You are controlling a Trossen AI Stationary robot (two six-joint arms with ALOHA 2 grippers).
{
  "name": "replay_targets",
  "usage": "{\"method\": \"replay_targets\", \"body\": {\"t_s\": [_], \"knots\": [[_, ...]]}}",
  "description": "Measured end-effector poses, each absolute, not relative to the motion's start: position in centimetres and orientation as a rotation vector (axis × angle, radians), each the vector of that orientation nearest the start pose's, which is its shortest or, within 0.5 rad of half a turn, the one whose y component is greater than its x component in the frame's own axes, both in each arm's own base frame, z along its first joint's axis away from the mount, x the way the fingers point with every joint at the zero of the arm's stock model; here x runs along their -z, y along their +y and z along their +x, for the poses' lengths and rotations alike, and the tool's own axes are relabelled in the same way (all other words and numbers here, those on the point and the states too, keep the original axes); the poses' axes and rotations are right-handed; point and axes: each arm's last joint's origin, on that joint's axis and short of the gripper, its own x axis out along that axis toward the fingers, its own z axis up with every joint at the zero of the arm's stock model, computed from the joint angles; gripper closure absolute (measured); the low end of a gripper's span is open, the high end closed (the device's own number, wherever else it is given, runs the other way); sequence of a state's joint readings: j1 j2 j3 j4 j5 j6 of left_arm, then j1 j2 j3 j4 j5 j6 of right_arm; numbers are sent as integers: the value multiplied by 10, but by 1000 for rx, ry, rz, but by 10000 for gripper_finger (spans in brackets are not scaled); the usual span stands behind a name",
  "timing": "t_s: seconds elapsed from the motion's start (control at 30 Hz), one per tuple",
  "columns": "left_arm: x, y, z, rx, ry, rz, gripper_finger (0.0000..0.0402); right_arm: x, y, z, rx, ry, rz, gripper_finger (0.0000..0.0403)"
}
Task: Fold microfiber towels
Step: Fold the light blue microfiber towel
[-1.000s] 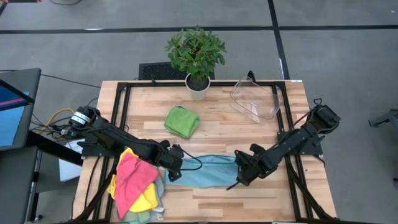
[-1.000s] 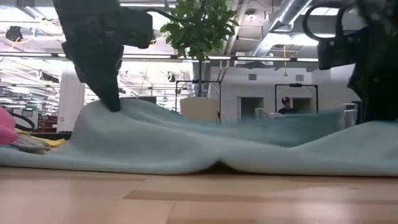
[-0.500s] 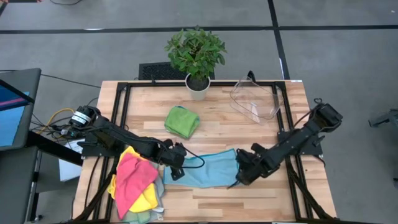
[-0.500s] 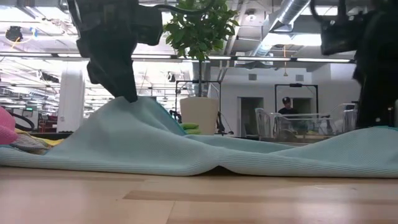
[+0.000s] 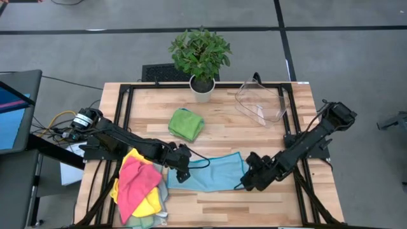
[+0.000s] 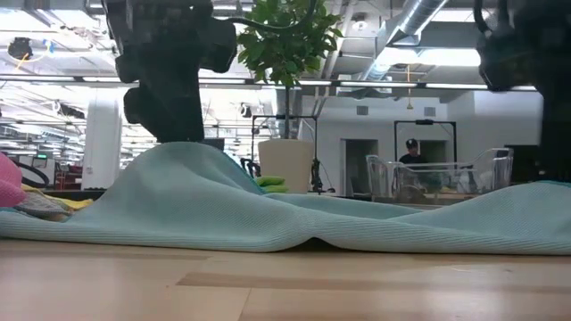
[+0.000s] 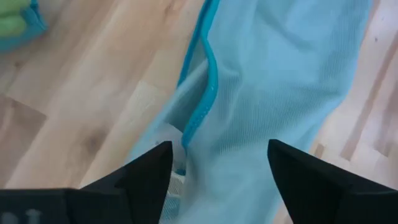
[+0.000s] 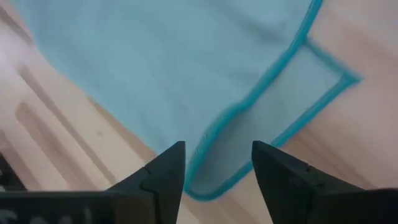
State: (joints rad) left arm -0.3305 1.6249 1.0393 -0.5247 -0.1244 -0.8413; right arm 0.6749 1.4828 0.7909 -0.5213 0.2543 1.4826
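Pale teal towel (image 5: 213, 173) is laid folded over itself near the table's (image 5: 222, 207) front edge. Its ends are flanked by the left gripper (image 5: 181, 172) and right gripper (image 5: 249, 180), both parted with nothing held between the fingers.

- Setting: robotics lab or test floor inside a large open industrial-style hall.
- Counter (image 5: 216, 137): butcher-block wood top on a black metal frame, two dark robot arms mounted at its sides.
- Floor around the counter: grey, marked with dark tape lines.
- Left of the counter: a monitor (image 5: 13, 108) and loose yellow and black cables (image 5: 60, 121).
- Behind the counter, low view: exposed silver ducts (image 6: 401, 27), strip lighting, white walls, more black frames, one person (image 6: 409, 150) standing far off.
- Potted plant (image 5: 200, 57) at the counter's far edge.
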Motion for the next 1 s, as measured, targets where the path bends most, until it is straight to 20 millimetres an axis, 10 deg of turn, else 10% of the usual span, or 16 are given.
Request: {"method": "replay_targets", "body": {"t_s": [0.53, 1.0], "knots": [[-191, -127, 277, -370, 1155, -569, 136, -151, 158, 216, 479, 1076, 763, 206], [-191, -143, 266, -412, 1118, -519, 144, -148, 157, 217, 464, 1087, 735, 342]]}}
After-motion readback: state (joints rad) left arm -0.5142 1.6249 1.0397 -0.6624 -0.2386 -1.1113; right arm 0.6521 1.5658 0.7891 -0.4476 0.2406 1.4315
